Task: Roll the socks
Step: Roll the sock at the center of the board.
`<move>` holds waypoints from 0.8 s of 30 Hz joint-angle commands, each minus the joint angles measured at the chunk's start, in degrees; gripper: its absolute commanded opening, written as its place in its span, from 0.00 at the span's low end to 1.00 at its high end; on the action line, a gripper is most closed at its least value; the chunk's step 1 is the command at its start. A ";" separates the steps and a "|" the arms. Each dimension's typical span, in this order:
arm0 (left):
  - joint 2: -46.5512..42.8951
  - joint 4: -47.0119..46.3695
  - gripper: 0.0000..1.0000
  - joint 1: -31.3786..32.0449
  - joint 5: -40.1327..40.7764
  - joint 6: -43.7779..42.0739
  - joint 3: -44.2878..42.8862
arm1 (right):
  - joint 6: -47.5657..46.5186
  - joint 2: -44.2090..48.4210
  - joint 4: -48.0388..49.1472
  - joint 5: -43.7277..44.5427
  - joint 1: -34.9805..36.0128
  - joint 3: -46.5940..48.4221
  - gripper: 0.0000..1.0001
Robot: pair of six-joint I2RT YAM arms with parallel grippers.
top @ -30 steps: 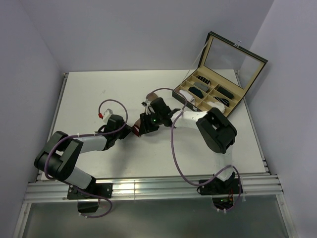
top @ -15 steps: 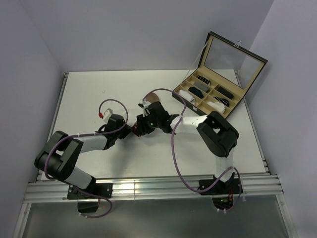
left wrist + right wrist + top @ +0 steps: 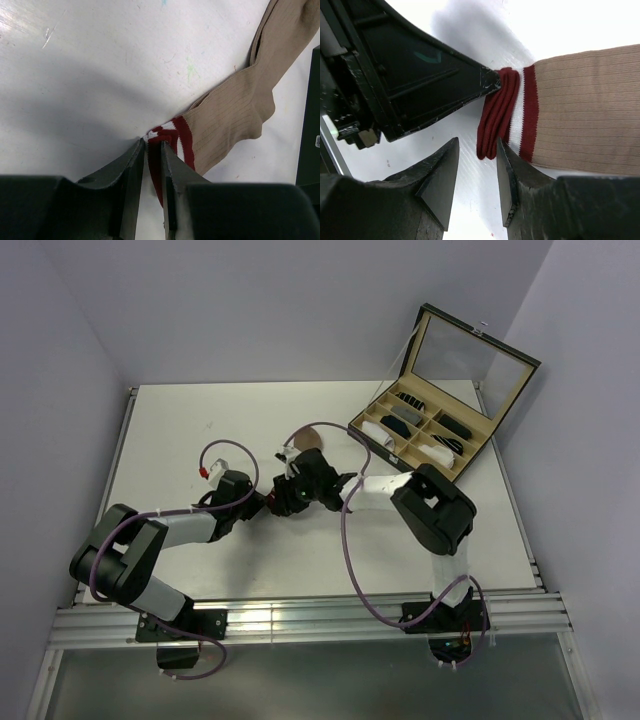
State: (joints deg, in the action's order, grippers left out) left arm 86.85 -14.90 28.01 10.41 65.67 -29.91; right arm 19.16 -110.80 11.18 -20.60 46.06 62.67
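right gripper [image 3: 477,145] has slid toward 9 o'clock, jaws apart straddling the tan sock [image 3: 235,110] cuff; left gripper [image 3: 151,145] stays pinched on it. Roll barely begun.

We find the sock [image 3: 310,436] near the middle of the table [image 3: 170,430], running back and right from its cuff toward the box [image 3: 465,352]. The box sits at the far right corner, lid raised behind it, with rolls [image 3: 400,423] lying in its compartments. The left gripper [image 3: 151,145] reaches the cuff from the left, with the cuff pinched between its fingers. The right gripper [image 3: 476,145] meets it from the right, fingertips either side of the same cuff's end.
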 commanded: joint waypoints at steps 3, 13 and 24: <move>1.31 9.27 0.26 0.29 1.80 -1.42 1.08 | -1.14 -1.87 1.30 1.00 0.96 2.19 0.40; 1.13 9.27 0.26 0.29 1.63 -1.33 1.17 | 0.26 -3.01 -0.10 3.02 0.87 2.63 0.04; -11.08 3.66 0.50 0.29 0.75 0.16 7.76 | 20.55 -7.84 10.69 -17.70 -8.27 -1.68 0.00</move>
State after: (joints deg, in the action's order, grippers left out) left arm 78.74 -13.17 28.01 10.46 65.73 -24.67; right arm 31.35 -116.03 15.90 -30.37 40.38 62.43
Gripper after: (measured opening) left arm 0.481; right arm 0.078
